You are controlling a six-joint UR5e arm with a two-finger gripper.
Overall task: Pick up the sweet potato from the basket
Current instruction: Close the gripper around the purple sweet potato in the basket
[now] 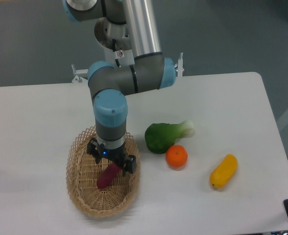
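Observation:
The reddish-purple sweet potato [105,178] lies inside the oval tan wicker basket [80,188] at the front left of the table. My gripper [111,160] points straight down into the basket, right over the potato's upper right end, which it hides. Its dark fingers [131,165] stand spread above that end, so the gripper is open. The fingers do not touch the potato.
A green leafy vegetable with a white stem [164,136] lies just right of the basket. An orange [176,156] sits beside it and a yellow oblong fruit [223,171] lies farther right. The table's right edge is near the fruit.

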